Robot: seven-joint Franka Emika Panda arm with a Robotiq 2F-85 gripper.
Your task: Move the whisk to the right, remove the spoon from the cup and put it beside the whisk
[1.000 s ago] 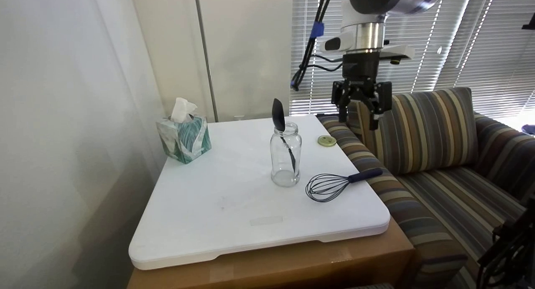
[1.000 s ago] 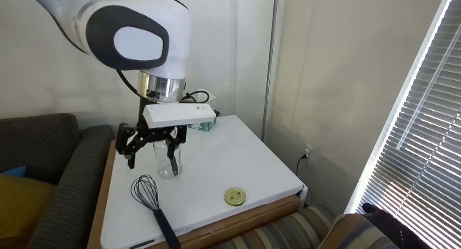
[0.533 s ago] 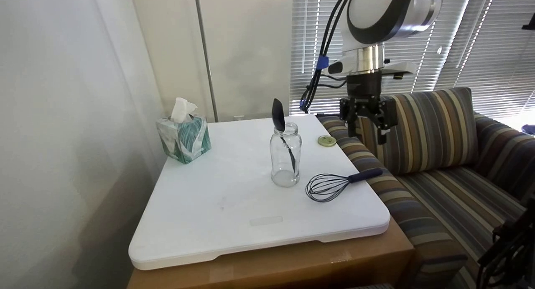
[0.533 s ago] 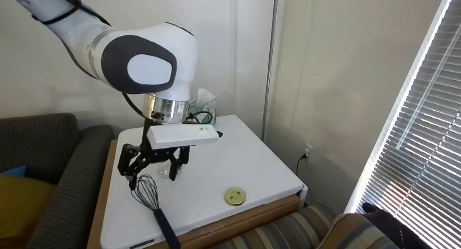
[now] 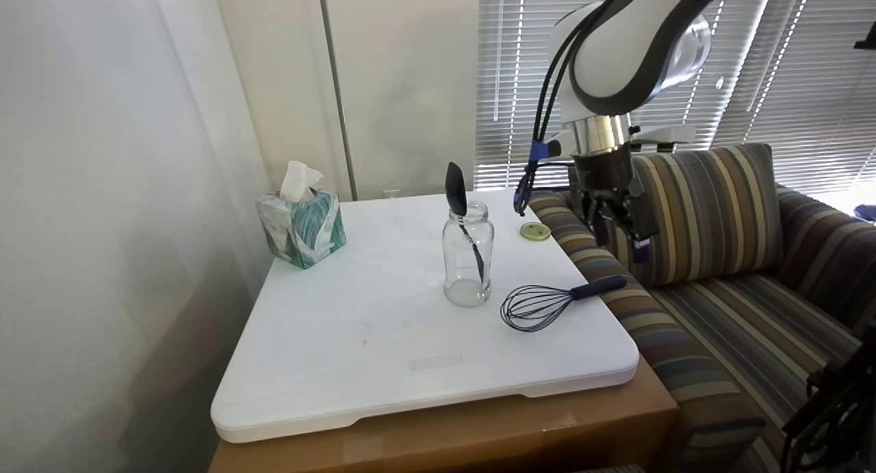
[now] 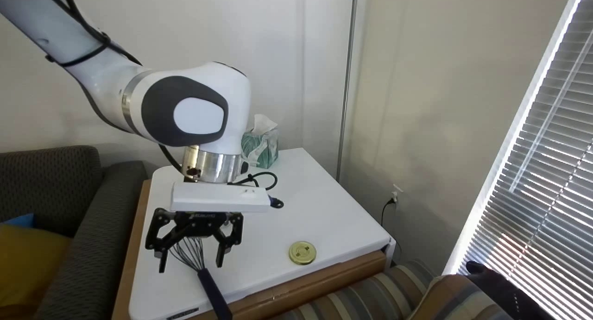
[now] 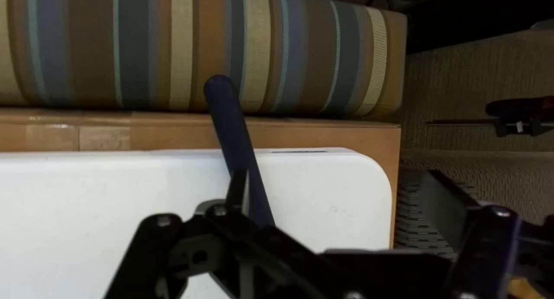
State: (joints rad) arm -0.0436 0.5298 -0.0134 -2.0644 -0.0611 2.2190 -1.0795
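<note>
The whisk lies flat on the white table, its wire head inward and its dark handle [image 5: 599,287] sticking out past the table edge. In the wrist view the whisk's handle [image 7: 233,134] runs up from behind the left finger. My gripper [image 6: 191,262] hangs open above the whisk, nothing between its fingers; in an exterior view the gripper [image 5: 621,244] shows beyond the handle, higher than the table. The clear glass cup [image 5: 468,291] stands upright with the black spoon [image 5: 456,189] leaning in it, bowl up. Arm and gripper hide cup and spoon in an exterior view.
A gold lid [image 5: 535,231] lies near the table edge beside the striped sofa [image 5: 691,226]. The teal tissue box [image 5: 304,230] stands at the table's far corner by the wall. The white table [image 5: 328,363] sits on a cardboard box [image 5: 438,439].
My gripper has come down steadily, drifting slightly right in an exterior view, toward the whisk. It has stayed open. Whisk, cup and spoon have kept their places.
</note>
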